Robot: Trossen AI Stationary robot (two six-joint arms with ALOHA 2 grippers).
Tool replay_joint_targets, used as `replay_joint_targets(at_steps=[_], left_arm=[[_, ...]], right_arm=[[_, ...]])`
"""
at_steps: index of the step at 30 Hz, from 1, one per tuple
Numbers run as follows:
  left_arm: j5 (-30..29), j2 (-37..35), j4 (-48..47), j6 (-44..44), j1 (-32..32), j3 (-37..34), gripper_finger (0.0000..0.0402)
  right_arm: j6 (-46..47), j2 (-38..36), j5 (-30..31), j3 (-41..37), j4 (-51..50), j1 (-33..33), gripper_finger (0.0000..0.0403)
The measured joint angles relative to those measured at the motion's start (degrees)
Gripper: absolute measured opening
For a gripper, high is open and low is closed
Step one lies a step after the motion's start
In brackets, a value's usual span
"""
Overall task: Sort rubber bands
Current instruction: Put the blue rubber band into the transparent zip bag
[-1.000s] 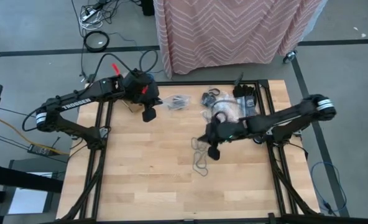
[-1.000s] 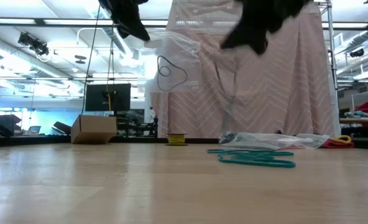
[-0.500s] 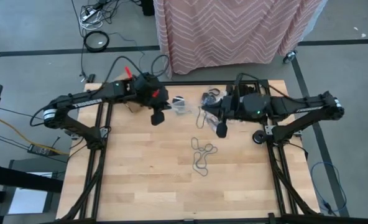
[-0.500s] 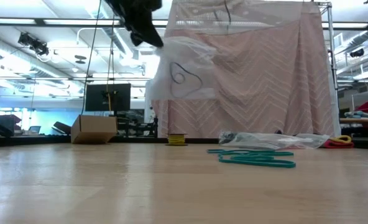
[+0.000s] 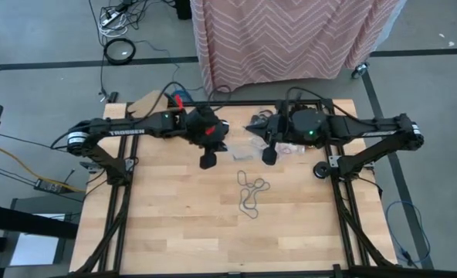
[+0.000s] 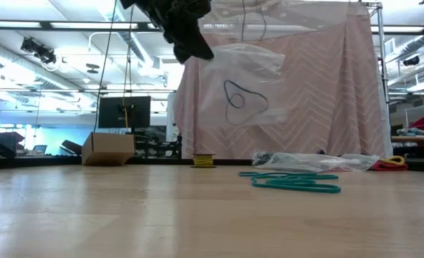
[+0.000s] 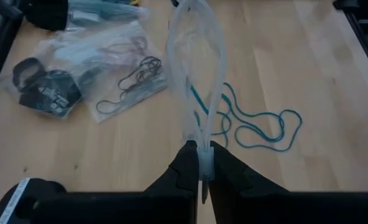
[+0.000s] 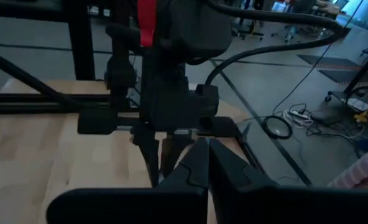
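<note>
Carrying a clear plastic bag (image 6: 237, 86) pinched at its edge, the left tool (image 7: 201, 171) has been brought further toward the counter (image 5: 182, 224) middle than a moment before. A dark band (image 6: 235, 97) is seen inside that bag. The right tool (image 8: 204, 155), clamped shut on nothing, has been drawn close, facing the left arm. Teal rubber bands (image 7: 258, 124) lie loose mid-counter; other bagged bands (image 7: 131, 78) rest behind.

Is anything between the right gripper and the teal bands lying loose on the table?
Yes, the clear bag. It hangs between the shut right gripper and the teal bands, held by the left gripper.
</note>
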Motion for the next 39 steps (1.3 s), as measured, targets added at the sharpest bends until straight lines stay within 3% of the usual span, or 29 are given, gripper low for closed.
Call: replay_joint_targets(at_steps=[39], left_arm=[[0.23,0.03,-0.42,0.57,0.03,-0.01,0.0026]], right_arm=[[0.24,0.68,-1.15,-0.04,3.17,0.03,0.0]])
